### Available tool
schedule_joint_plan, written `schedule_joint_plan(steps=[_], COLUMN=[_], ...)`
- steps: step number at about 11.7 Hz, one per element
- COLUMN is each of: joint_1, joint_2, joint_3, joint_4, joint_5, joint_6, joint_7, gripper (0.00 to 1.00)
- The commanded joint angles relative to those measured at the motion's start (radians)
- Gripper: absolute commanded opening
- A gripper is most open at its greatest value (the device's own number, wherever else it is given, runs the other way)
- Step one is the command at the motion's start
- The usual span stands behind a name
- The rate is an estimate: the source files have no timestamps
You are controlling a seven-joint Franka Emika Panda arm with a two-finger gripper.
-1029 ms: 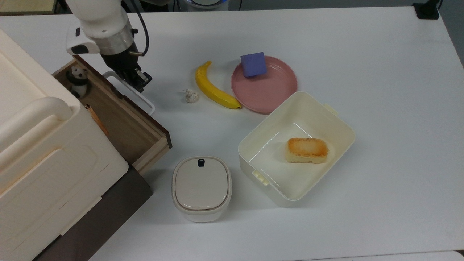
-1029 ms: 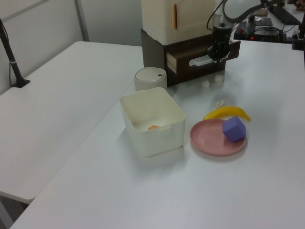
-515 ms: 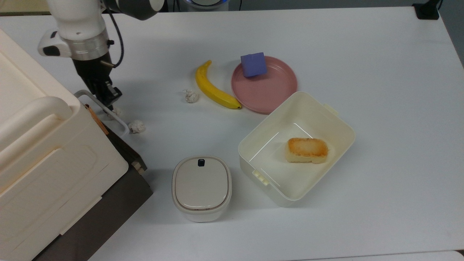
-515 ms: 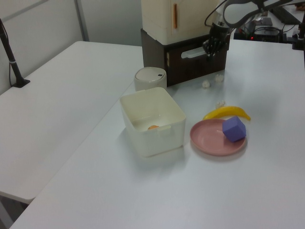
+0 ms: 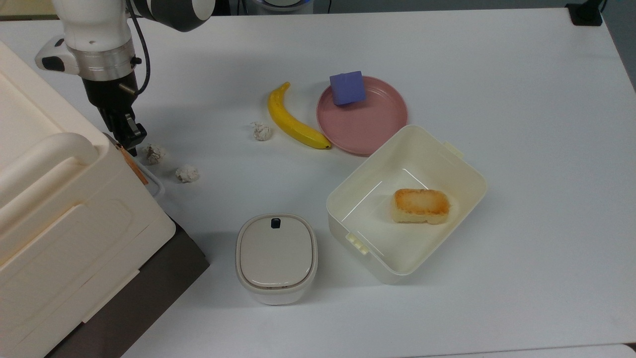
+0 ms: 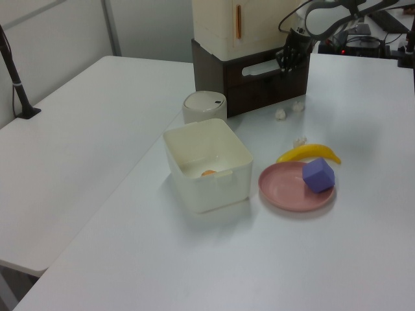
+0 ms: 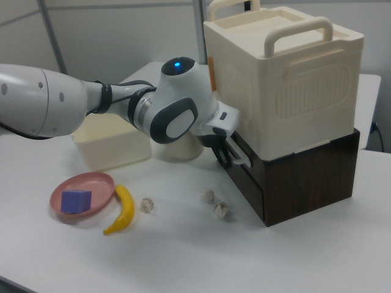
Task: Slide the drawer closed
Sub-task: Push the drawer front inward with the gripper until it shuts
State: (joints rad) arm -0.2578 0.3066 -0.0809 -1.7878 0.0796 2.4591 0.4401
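Mostly I see the drawer pushed flush into the dark base under the big cream cabinet, its white loop handle sticking out. In the top view the cabinet hides the drawer front. My gripper sits at the handle; its fingers are closed. Two crumpled paper balls lie just beside it on the table.

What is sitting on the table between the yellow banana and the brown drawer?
Three crumpled paper balls lie between the banana and the drawer, seen in the top view.
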Motion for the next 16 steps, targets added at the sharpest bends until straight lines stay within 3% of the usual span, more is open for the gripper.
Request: schedule_joint_plan(steps=[1, 6, 9, 11, 13, 14, 15, 16], joint_1=[-0.012, 0.005, 0.009, 0.034, 0.080, 0.095, 0.103, 0.110], joint_2=[-0.013, -0.168, -0.265, -0.291, -0.316, -0.319, -0.319, -0.316], joint_3=[-0.019, -0.003, 0.032, 0.032, 0.030, 0.030, 0.030, 0.029], joint_4=[0.001, 0.018, 0.068, 0.137, 0.143, 0.145, 0.151, 0.165], joint_5=[-0.015, -0.006, 0.003, 0.020, 0.022, 0.025, 0.037, 0.045], joint_6=[0.063, -0.337, -0.584, -0.771, -0.883, -0.890, -0.876, -0.871], joint_7=[-0.013, -0.041, -0.047, -0.064, -0.121, -0.147, -0.164, -0.167], gripper=[0.00, 0.00, 0.00, 0.00, 0.00, 0.27, 0.99, 1.00])
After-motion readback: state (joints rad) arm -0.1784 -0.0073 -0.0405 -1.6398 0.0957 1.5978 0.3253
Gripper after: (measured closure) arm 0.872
